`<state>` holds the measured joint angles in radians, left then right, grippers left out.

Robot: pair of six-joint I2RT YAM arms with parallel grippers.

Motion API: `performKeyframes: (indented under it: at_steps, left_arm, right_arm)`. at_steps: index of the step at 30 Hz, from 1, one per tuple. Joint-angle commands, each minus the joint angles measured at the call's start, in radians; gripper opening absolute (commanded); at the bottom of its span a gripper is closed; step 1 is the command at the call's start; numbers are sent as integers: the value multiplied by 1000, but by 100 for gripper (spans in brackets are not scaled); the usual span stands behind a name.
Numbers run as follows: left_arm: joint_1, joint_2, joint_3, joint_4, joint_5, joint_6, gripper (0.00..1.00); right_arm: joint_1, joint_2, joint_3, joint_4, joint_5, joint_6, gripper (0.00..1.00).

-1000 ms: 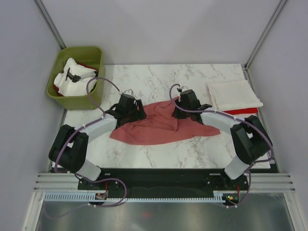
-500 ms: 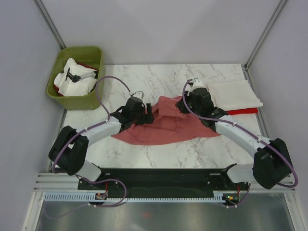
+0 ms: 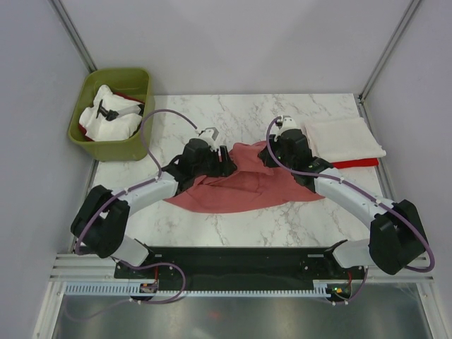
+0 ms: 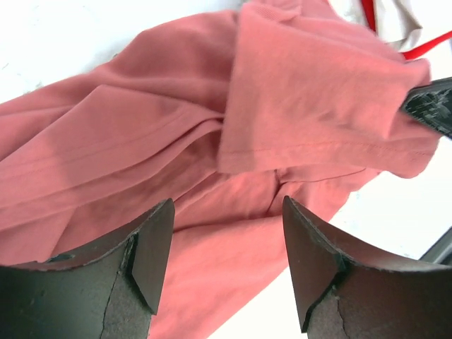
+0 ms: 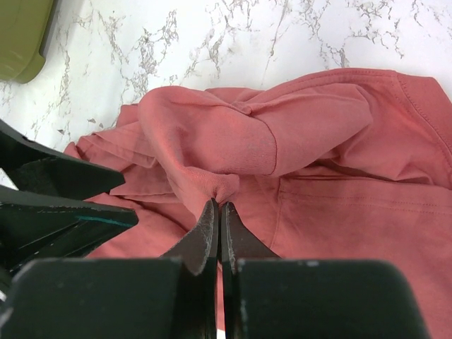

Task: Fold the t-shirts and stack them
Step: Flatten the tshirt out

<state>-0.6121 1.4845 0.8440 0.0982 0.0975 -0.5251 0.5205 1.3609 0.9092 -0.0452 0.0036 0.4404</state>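
Note:
The dusty salmon-red t-shirt [image 3: 247,187] lies crumpled in the middle of the marble table. My right gripper [image 3: 272,157] is shut on a pinched fold of it [image 5: 219,189] near the shirt's far edge, with a folded-over flap of cloth [image 5: 282,134] beyond the pinch. My left gripper [image 3: 224,164] is open and empty just above the shirt's left part [image 4: 233,141], its jaws wide apart. A cream-white t-shirt [image 3: 344,139] lies folded at the far right on top of a bright red one [image 3: 357,164], of which only an edge shows.
A green bin [image 3: 113,113] holding white cloth stands off the table's far left corner; its corner shows in the right wrist view [image 5: 21,35]. Grey walls enclose the table. The left gripper's fingers [image 5: 63,176] are close beside the right gripper.
My left gripper has moved right over the shirt toward the right gripper. My right gripper has risen with its pinch, bunching the shirt's far edge.

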Motion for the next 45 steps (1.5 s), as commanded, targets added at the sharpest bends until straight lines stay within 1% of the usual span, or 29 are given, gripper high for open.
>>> performKeyframes:
  at_steps: [1, 5, 7, 10, 12, 14, 15, 17, 19, 21, 22, 24, 26, 27, 28, 29, 30, 31, 33, 34, 36, 37, 39, 40, 45]
  left_arm:
    - [0, 45, 6, 109, 61, -27, 70]
    - [0, 129, 58, 118, 88, -35, 69]
    - [3, 166, 61, 167, 135, -39, 65]
    - [5, 192, 59, 227, 169, -52, 63]
    - [5, 210, 75, 232, 179, -52, 58]
    - [5, 220, 72, 257, 177, -52, 51]
    - [6, 220, 69, 271, 179, -50, 46]
    - [5, 223, 57, 323, 189, -50, 43]
    - [8, 224, 49, 354, 200, -47, 35]
    - [9, 229, 49, 363, 197, -41, 20]
    - [11, 229, 47, 362, 193, -41, 2]
    - [14, 208, 35, 365, 192, -42, 2]
    - [14, 175, 17, 365, 188, -39, 2]
    - [14, 133, 9, 365, 180, -38, 2]
    - [14, 108, 1, 360, 177, -35, 2]
    - [12, 82, -12, 351, 173, -35, 2]
    - [14, 21, -19, 330, 169, -35, 2]
    - [12, -10, -25, 321, 171, -38, 2]
    - [14, -85, -43, 293, 174, -45, 2]
    - [14, -160, -49, 266, 173, -62, 2]
    - [12, -229, -60, 224, 173, -79, 2]
    - [11, -295, -59, 171, 173, -91, 2]
    - [12, -351, -51, 117, 159, -90, 2]
    - [12, -389, -49, 62, 148, -78, 2]
    - [-3, -415, -31, -20, 96, -30, 2]
  right_arm:
    - [-2, -2, -3, 28, -2, 0, 1]
    - [-4, -11, -7, 31, -1, 1, 1]
    - [-2, -14, -12, 36, -1, 3, 2]
    - [-2, -14, -13, 38, -2, 6, 1]
    - [-2, -14, -15, 38, -2, 4, 1]
    - [-2, -14, -15, 38, -1, 4, 1]
    - [-2, -16, -16, 38, -25, 6, 1]
    - [-2, -16, -18, 38, -28, 7, 1]
    - [-2, -14, -20, 38, -31, 11, 1]
    - [-2, -14, -20, 38, -34, 9, 1]
    - [-2, -14, -20, 39, -34, 9, 1]
    - [-2, -17, -23, 38, -33, 8, 2]
    - [-2, -20, -29, 38, -21, 8, 12]
    - [-2, -26, -32, 38, -14, 8, 18]
    - [-4, -29, -33, 38, -10, 9, 33]
    - [-2, -32, -36, 38, -10, 9, 42]
    - [-4, -36, -38, 38, 16, 11, 52]
    - [-4, -37, -39, 38, 27, 14, 66]
    - [-5, -39, -41, 38, 42, 17, 69]
    - [-8, -40, -43, 38, 47, 18, 70]
    - [-11, -42, -44, 38, 55, 24, 71]
    - [-13, -43, -46, 38, 56, 26, 71]
    - [-13, -45, -49, 38, 59, 27, 71]
    - [-13, -40, -49, 38, 58, 27, 71]
    - [-13, -25, -46, 38, 59, 24, 71]
